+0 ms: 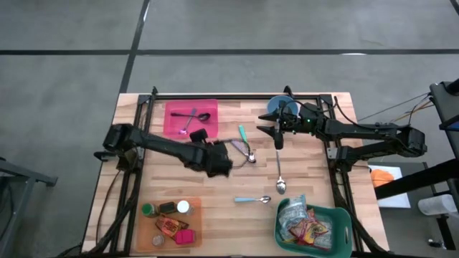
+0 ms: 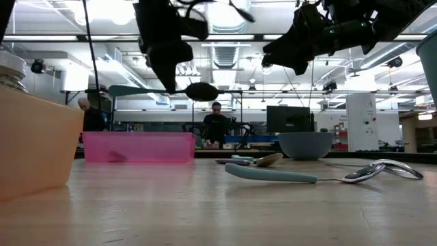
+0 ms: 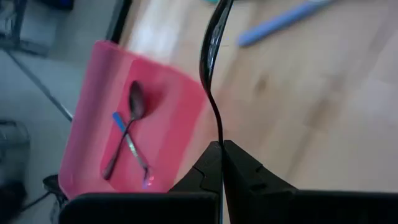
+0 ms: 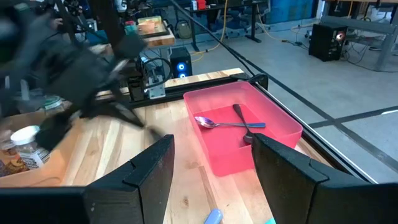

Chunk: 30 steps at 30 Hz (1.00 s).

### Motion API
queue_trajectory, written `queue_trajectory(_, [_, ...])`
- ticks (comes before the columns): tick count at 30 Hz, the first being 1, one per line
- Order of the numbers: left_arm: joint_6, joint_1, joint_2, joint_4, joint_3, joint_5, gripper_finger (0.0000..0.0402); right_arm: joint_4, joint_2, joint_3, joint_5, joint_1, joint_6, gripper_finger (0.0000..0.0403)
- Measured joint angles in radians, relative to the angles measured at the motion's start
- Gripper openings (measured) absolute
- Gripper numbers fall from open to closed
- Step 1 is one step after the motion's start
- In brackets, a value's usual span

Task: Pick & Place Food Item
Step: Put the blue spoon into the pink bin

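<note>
The pink tray (image 1: 174,122) at the table's far left already held two crossed spoons. The left gripper (image 3: 222,163), raised beside it, pinched a black spoon (image 3: 210,59) by its thin neck: light, stiff, slippery, liable to swivel. The right gripper (image 4: 211,165) hung half-open, empty.

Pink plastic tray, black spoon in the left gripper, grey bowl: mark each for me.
Pink plastic tray (image 1: 172,123): high view, floor.
Black spoon (image 3: 209,56): left wrist view, bowl edge.
Grey bowl (image 2: 305,144): low view, outer wall.

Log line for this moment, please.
left gripper: shut on black spoon, lifted | right gripper: open, empty | pink tray: two spoons
</note>
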Motion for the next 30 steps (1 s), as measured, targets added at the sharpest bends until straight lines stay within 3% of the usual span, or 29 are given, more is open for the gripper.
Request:
queue_trajectory(3, [0.043,0.068,-0.050,0.073,-0.063,0.051,0.0003,0.000,0.000,0.000,0.000,0.000,0.000,0.0211])
queue_trajectory(7, [0.221,0.164,-0.137,0.217,-0.179,0.128,0.0003,0.000,0.000,0.000,0.000,0.000,0.000,0.0211])
queue_trajectory(11, [0.359,0.269,-0.220,0.287,-0.274,0.134,0.0003,0.000,0.000,0.000,0.000,0.000,0.000,0.0211])
queue_trajectory(15, [0.403,0.377,-0.278,0.287,-0.308,0.145,0.0003,0.000,0.001,0.000,0.000,0.000,0.000,0.0211])
queue_trajectory(24, [0.526,0.598,-0.289,0.363,-0.376,0.310,0.0003,0.000,0.001,0.000,0.000,0.000,0.000,0.0211])
queue_trajectory(30, [0.570,0.665,-0.289,0.431,-0.452,0.315,0.0003,0.000,0.001,0.000,0.000,0.000,0.000,0.0211])
